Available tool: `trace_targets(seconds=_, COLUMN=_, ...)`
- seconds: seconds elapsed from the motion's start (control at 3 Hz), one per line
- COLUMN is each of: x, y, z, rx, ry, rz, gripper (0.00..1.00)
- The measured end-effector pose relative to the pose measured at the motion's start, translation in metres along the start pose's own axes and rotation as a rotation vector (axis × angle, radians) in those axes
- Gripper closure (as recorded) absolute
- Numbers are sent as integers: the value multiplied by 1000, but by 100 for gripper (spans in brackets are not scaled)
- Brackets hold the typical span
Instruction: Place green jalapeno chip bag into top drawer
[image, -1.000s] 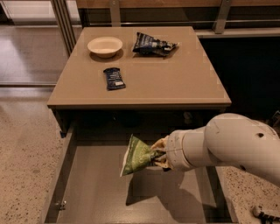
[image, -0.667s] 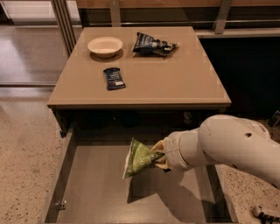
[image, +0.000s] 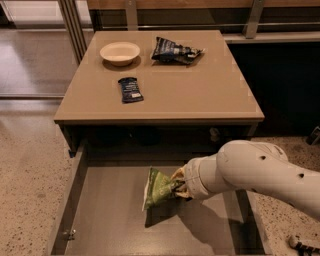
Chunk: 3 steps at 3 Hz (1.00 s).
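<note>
Sinking a little since a second ago, the green jalapeno chip bag (image: 159, 187) now hangs lower over the open top drawer (image: 110, 220), and the gripper (image: 178, 187) has come down with it while keeping the same pinch on the bag's edge; the change is small, a slow descent rather than a sideways carry, which suggests the placing step is nearly done and only the last lowering and the let-go remain; the gripper is clamped on the bag, which juts out from its tip on the side away from the white arm (image: 250, 170); directly beneath the gripper lies the drawer's flat grey floor, where a dark shadow sits under the bag, so I judge the bag is not yet resting on it; the bag looks crumpled and crinkly, light green with a pale strip along its far edge, held upright and slightly tilted; beyond and above the gripper stands the table (image: 200, 90), carrying a bowl (image: 120, 52), a dark navy chip bag (image: 176, 50) and a small dark blue bar packet (image: 130, 89), all well apart from the gripper
</note>
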<state>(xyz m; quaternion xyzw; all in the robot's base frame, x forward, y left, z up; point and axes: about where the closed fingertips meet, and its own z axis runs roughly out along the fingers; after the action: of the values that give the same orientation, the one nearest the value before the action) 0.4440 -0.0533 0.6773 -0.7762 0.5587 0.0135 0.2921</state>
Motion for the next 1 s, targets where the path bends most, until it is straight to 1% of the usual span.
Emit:
trace_targets(seconds=0.33, x=5, y=3, z=4, rx=4, ry=5, rz=1, gripper=100)
trace_targets(seconds=0.67, x=11, y=5, z=11, rx=-2, ry=21, rz=-11, gripper=100)
trace_targets(seconds=1.0, x=23, y=12, z=24, rx=-17, ry=33, rz=0, gripper=100)
